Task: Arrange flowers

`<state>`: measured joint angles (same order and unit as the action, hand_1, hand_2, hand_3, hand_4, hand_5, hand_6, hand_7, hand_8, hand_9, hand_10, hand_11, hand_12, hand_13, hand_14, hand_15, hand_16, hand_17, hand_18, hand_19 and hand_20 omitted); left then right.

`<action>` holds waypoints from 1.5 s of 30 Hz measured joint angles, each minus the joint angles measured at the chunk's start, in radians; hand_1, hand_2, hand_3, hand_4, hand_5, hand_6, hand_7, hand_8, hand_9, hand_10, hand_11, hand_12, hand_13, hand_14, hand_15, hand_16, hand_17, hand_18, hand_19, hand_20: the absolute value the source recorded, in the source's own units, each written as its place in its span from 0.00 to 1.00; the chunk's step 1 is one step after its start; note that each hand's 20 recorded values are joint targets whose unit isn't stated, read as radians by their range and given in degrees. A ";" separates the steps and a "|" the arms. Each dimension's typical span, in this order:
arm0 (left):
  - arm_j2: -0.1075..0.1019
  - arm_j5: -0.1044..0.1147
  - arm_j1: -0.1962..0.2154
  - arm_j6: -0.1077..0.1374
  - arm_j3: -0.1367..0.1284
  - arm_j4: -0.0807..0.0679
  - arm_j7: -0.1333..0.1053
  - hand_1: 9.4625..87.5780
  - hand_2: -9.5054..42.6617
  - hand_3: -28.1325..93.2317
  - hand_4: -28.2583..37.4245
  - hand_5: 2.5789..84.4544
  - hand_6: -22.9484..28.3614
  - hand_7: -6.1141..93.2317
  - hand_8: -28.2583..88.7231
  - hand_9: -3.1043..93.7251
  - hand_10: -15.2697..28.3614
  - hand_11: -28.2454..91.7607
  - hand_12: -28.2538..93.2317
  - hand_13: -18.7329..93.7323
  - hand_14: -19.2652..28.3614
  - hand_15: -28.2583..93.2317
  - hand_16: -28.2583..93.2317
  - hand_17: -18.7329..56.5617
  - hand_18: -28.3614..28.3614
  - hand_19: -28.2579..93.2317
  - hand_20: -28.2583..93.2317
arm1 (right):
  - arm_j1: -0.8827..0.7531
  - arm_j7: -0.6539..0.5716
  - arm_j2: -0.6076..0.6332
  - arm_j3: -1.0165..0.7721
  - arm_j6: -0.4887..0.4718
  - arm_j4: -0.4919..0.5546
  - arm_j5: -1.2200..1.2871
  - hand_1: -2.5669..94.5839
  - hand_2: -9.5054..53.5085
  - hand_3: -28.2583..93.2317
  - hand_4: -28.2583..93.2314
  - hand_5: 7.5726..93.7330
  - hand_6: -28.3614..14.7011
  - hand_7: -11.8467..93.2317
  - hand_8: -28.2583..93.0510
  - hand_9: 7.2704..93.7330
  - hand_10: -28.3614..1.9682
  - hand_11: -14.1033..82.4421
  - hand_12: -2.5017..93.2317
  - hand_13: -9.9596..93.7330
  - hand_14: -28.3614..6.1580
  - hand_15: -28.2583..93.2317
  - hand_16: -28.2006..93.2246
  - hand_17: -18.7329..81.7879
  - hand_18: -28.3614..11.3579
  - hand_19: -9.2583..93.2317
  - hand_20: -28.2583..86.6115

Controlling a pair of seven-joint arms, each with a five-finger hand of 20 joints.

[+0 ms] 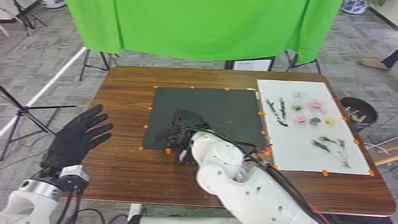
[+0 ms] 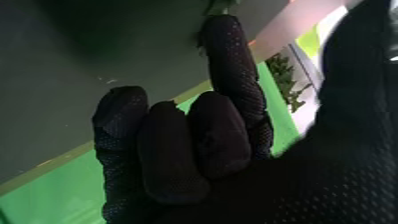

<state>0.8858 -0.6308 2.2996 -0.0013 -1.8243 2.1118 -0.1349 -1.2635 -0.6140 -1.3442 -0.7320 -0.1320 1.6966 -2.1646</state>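
Fingers [image 1: 91, 122] spread on left hand [image 1: 69, 145]; right hand [image 1: 189, 125] is over dark mat [image 1: 235, 107], grip unclear.

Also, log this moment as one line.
Arrange flowers | right black-gloved hand: over dark rectangular mat | left black-gloved hand: open, left of mat | pink flowers, green sprigs: on white rectangular sheet

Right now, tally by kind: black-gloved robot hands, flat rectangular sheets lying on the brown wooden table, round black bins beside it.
Hands: 2 (left hand, right hand)
Flat sheets: 2 (dark sheet, white sheet)
Bins: 1 (round black bin)
Total: 5
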 measured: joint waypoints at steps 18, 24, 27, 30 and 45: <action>0.055 -0.003 0.074 0.004 -0.051 0.027 -0.015 0.20 0.09 0.80 0.00 0.30 0.53 0.25 0.15 0.27 0.61 0.40 0.38 0.32 0.74 0.50 0.23 0.12 0.86 0.55 0.32 | -0.162 -0.004 0.379 -0.359 0.041 0.342 -0.033 0.22 0.00 0.89 0.00 0.63 0.56 0.40 0.15 0.69 0.56 0.88 0.73 0.71 0.47 0.96 0.63 0.46 0.17 0.87 0.66; 0.062 -0.004 0.085 0.006 -0.058 0.031 -0.015 0.20 0.09 0.80 0.00 0.30 0.53 0.25 0.15 0.27 0.61 0.40 0.38 0.32 0.74 0.50 0.23 0.12 0.86 0.55 0.32 | -0.306 -0.081 0.539 -0.513 0.041 0.372 -0.119 0.21 0.00 0.90 0.00 0.65 0.57 0.41 0.15 0.71 0.56 0.88 0.72 0.72 0.47 0.96 0.62 0.47 0.17 0.88 0.66; 0.065 -0.004 0.087 0.007 -0.059 0.033 -0.015 0.20 0.08 0.80 0.00 0.30 0.53 0.25 0.15 0.27 0.61 0.40 0.38 0.32 0.74 0.50 0.23 0.12 0.86 0.55 0.32 | -0.375 -0.104 0.597 -0.593 0.029 0.373 -0.125 0.22 0.00 0.91 0.00 0.65 0.57 0.41 0.15 0.71 0.57 0.88 0.73 0.72 0.47 0.96 0.63 0.47 0.17 0.87 0.66; 0.067 -0.004 0.090 0.009 -0.060 0.035 -0.016 0.20 0.09 0.80 0.00 0.30 0.53 0.25 0.15 0.27 0.61 0.40 0.38 0.32 0.74 0.50 0.23 0.12 0.86 0.55 0.32 | -0.438 -0.118 0.643 -0.671 0.009 0.371 -0.126 0.23 0.00 0.91 0.00 0.65 0.57 0.41 0.15 0.71 0.57 0.88 0.73 0.72 0.47 0.96 0.63 0.46 0.17 0.87 0.66; 0.075 -0.005 0.097 0.013 -0.067 0.039 -0.017 0.20 0.09 0.80 0.00 0.30 0.53 0.25 0.15 0.27 0.61 0.40 0.38 0.32 0.74 0.50 0.23 0.12 0.86 0.55 0.32 | -0.706 -0.160 0.747 -0.928 -0.116 0.333 -0.078 0.19 0.00 0.88 0.00 0.64 0.57 0.41 0.15 0.70 0.56 0.88 0.73 0.72 0.46 0.96 0.63 0.46 0.17 0.87 0.66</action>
<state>0.9603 -0.6361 2.3962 0.0119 -1.8914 2.1508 -0.1519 -1.9694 -0.7738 -0.5976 -1.6599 -0.2483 2.0300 -2.2424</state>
